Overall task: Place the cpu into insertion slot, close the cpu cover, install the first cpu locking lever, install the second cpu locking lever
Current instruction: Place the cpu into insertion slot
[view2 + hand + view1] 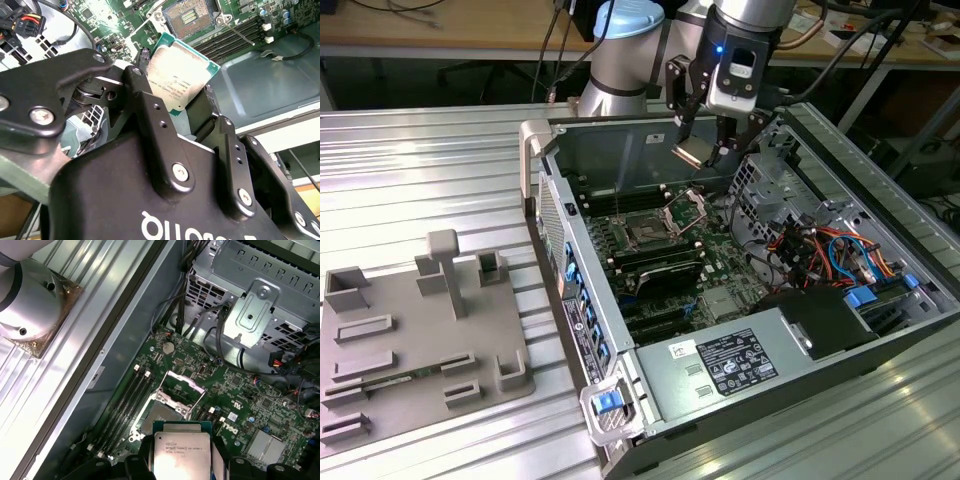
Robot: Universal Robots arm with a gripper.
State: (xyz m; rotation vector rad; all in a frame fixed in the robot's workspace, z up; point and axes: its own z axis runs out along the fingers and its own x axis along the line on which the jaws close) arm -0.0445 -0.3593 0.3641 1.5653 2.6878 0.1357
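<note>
My gripper [703,152] hangs above the open computer case, shut on the cpu [690,155], a small square chip with a silver-grey top. In both wrist views the cpu [180,75] [182,456] sits clamped by its edges between the two black fingers [145,105]. Below it on the green motherboard [720,262] lies the insertion slot [645,232] [190,16], dark and bare. The chip is held clear above the slot, not touching it. The cpu cover [687,207] [182,389] stands swung up, open, beside the slot. A thin locking lever [241,33] sticks out next to the socket.
Long black memory slots [655,258] flank the socket. A metal drive cage [255,310] and bundles of cables [820,250] crowd the exterior view's right of the case. The case wall [620,150] rises behind. A grey fixture plate [410,340] lies on the ribbed table at the exterior view's left.
</note>
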